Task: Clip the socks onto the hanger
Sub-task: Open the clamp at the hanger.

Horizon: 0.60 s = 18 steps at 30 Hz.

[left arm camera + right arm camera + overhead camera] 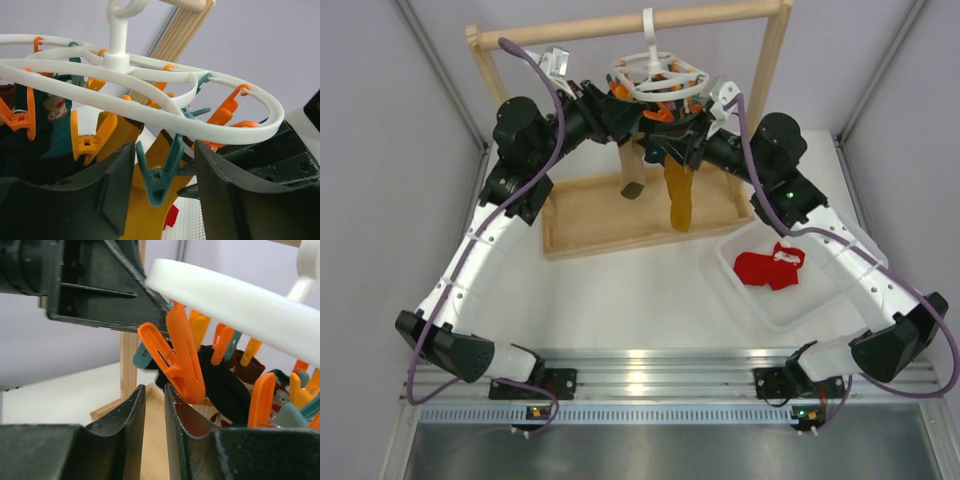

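My left claw (164,150) reaches in from the left at the far middle of the scene, up against the hanger (660,80). It is spread wide and grips nothing. Its fingers (117,185) stand on either side of a hanging teal clip (159,176) without closing on it. The hanger's white ring passes just above the fingertips, and it hangs by its hook from the top bar of the wooden rack (620,24).

Below the ring an olive-brown sock (633,180) and, to its right, a mustard sock (678,195) hang down over the wooden tray (570,235) that forms the rack's base. From the right wrist I see what looks like a black sock (222,385) hanging among the clips.

My right claw (155,390) comes in from the right, just under the ring. It is almost closed, with only a thin slit between the fingers (176,430), and I see nothing in that slit. An orange clip (182,360) hangs right at the tip of one finger, outside the gap. I cannot tell whether it touches.

Farther right and nearer to me, the red socks (770,268) lie bunched in a white bin (750,305) on the surface (640,300), well apart from both claws and the hanger.
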### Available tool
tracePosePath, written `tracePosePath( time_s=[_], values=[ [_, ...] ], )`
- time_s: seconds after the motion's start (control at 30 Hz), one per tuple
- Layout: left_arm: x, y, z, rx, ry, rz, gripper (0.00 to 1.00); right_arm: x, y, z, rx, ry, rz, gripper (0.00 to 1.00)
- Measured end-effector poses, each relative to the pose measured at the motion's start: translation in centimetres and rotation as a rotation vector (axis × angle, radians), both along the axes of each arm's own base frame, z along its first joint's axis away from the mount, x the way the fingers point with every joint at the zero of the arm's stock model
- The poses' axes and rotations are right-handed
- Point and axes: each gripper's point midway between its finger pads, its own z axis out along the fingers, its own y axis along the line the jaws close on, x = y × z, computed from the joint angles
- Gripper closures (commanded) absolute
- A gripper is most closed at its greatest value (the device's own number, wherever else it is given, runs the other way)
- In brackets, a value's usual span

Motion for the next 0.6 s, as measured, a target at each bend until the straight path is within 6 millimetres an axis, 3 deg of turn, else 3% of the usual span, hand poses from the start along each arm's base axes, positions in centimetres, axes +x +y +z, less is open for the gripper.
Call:
tracePosePath(
  time_s=[0.23, 0.4, 0.6],
  values=[
    [-1.0, 1.0, -0.1, 0.023, -0.004, 0.022, 0.48, 1.4, -0.1, -1.0, -0.021, 0.029, -0.056, 0.66],
    [-1.1, 1.2, 0.2, 0.026, -0.016, 0.026, 0.48, 1.3, -0.1, -0.3, -0.005, 0.027, -0.053, 0.52],
    [-1.1, 1.3, 0.2, 0.025, -0.016, 0.024, 0.48, 1.9, 0.5, 0.9, 0.018, 0.016, -0.059, 0.51]
  ],
)
